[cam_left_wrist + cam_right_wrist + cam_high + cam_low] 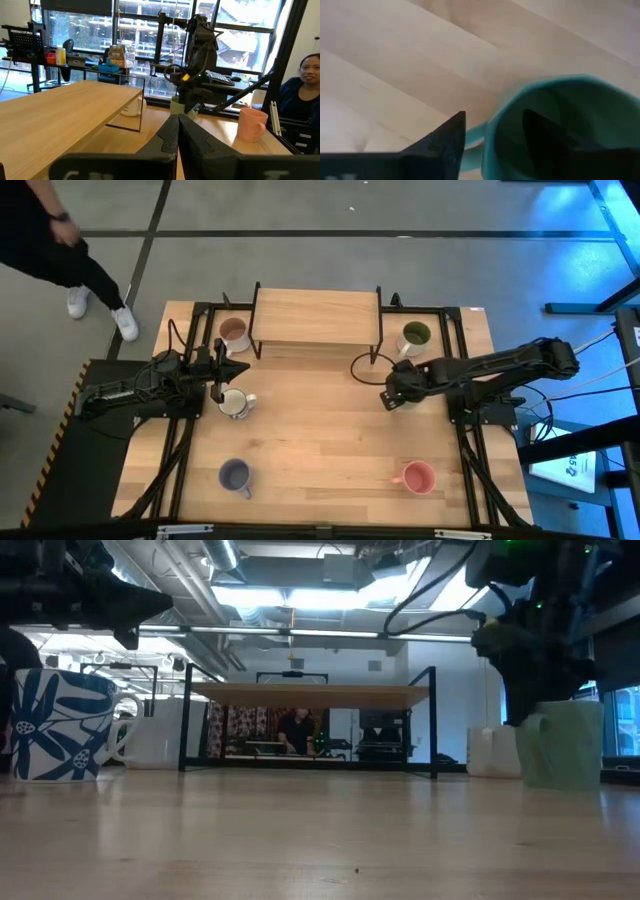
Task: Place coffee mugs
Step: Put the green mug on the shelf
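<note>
The left gripper [216, 376], fingers pressed together with nothing between them, hangs over the table [320, 445] with the white mug [235, 404] just in front of it, the dusty pink mug [233, 333] behind it beside the shelf [316, 316], and the purple-blue mug [235, 475] well in front. The right gripper [492, 132] stands spread astride the rim of the green mug [570, 125], one finger outside and one inside. The olive-green mug [415, 335] sits just behind it and the coral pink mug [417, 477] well in front.
</note>
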Controlling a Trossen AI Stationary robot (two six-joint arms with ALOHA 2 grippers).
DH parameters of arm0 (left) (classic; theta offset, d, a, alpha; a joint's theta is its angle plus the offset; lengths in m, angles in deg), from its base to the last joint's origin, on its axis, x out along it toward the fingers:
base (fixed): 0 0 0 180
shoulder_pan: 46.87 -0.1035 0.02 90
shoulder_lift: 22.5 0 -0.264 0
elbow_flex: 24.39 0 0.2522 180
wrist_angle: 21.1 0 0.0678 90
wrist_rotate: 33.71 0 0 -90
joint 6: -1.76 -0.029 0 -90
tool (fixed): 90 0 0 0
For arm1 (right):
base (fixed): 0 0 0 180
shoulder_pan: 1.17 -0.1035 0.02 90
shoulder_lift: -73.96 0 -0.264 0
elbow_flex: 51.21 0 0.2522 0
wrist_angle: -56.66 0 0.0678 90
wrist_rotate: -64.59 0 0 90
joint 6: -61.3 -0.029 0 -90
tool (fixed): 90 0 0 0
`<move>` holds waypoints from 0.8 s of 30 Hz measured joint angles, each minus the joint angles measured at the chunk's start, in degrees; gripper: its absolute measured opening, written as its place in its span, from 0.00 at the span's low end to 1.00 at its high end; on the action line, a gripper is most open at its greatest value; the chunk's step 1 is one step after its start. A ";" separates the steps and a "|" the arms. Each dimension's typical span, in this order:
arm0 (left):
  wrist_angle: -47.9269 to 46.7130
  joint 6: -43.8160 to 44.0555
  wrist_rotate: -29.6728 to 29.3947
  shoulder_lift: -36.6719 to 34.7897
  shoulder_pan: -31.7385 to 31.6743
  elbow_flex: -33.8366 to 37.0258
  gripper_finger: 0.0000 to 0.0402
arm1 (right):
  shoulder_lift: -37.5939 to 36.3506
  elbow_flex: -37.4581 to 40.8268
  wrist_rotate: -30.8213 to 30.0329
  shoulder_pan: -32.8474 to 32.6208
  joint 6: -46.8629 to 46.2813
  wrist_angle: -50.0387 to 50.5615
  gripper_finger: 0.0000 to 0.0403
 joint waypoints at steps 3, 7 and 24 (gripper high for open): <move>-0.02 -0.02 0.00 0.00 0.00 -0.02 0.00 | 0.91 0.00 0.56 0.00 1.51 -0.18 0.33; -0.02 0.01 0.02 0.00 0.00 -0.01 0.00 | 1.17 0.00 1.41 -0.11 3.83 -0.10 0.17; -0.02 1.57 0.04 0.00 0.00 -0.02 0.00 | 1.24 -11.26 4.98 -0.20 23.09 0.49 0.03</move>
